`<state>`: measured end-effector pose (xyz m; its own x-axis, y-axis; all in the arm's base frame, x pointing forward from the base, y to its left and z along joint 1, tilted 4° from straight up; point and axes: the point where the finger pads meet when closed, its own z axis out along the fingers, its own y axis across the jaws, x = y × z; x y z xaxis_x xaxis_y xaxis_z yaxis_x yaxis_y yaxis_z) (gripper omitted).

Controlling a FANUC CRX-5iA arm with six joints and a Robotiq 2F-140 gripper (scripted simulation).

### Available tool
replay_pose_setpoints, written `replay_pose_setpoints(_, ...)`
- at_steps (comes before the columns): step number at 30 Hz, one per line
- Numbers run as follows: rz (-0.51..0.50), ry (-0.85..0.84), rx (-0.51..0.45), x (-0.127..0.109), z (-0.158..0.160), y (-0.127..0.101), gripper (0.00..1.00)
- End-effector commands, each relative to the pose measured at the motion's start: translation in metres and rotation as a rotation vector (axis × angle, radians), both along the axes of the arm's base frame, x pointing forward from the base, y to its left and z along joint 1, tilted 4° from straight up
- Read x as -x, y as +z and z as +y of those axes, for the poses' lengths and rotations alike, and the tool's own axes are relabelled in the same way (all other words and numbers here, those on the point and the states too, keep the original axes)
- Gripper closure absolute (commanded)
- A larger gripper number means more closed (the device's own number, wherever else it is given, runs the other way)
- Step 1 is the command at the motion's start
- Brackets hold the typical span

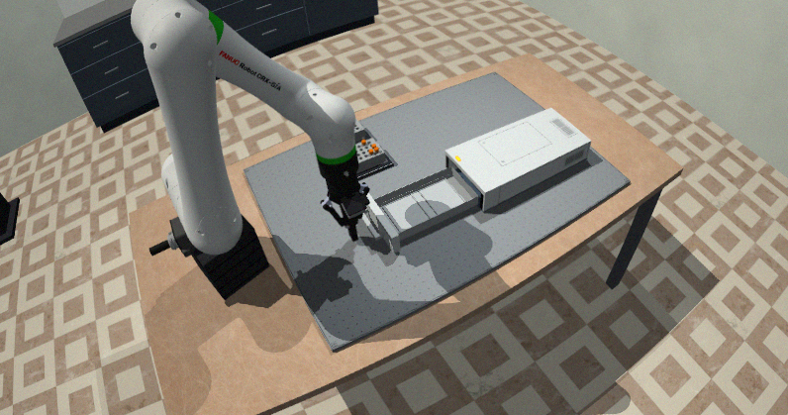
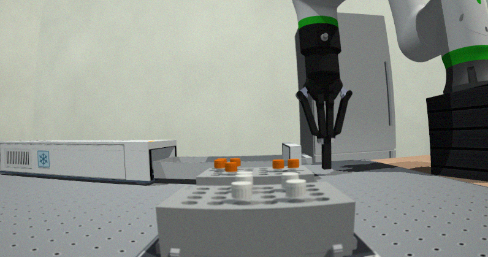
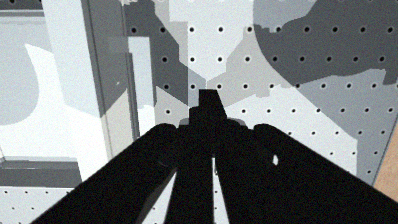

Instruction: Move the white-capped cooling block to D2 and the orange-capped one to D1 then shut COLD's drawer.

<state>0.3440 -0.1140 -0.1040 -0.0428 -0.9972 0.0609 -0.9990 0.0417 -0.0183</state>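
Note:
The cooler COLD [image 1: 518,150] [image 2: 85,159] has its lamp [image 1: 457,158] lit yellow. Its drawer [image 1: 441,220] [image 2: 181,170] [image 3: 35,172] stands far out and is empty. My gripper [image 1: 353,237] [image 2: 327,166] [image 3: 207,104] is shut and empty. It points down, with its fingertips low over the deck, in front of the drawer's handle [image 3: 143,75]. The block with orange-capped tubes [image 1: 372,163] [image 2: 205,180] sits flat on D1. The block with white-capped tubes [image 2: 254,227] sits flat on D2, between locators [image 2: 175,251]. The arm mostly hides it in the top view.
The perforated deck [image 1: 385,313] [image 2: 68,214] [image 3: 320,125] lies on the wooden table [image 1: 220,378]. The arm's black base [image 1: 231,262] [image 2: 457,135] stands at the table's end, beyond the deck's edge. The drawer's upright front panel [image 1: 394,236] [image 2: 292,153] [image 3: 70,65] is beside the fingers.

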Motion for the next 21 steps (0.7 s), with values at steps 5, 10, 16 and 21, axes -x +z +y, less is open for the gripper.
replay_pose_setpoints(5,-0.001,0.001,0.000,-0.009,0.000,0.001,0.90)
replay_pose_setpoints(10,-0.001,0.001,0.000,-0.014,-0.001,0.001,0.90)
replay_pose_setpoints(16,-0.001,0.001,0.000,-0.022,-0.001,0.001,0.90)
replay_pose_setpoints(21,-0.001,0.001,0.000,-0.029,-0.001,0.001,0.90)
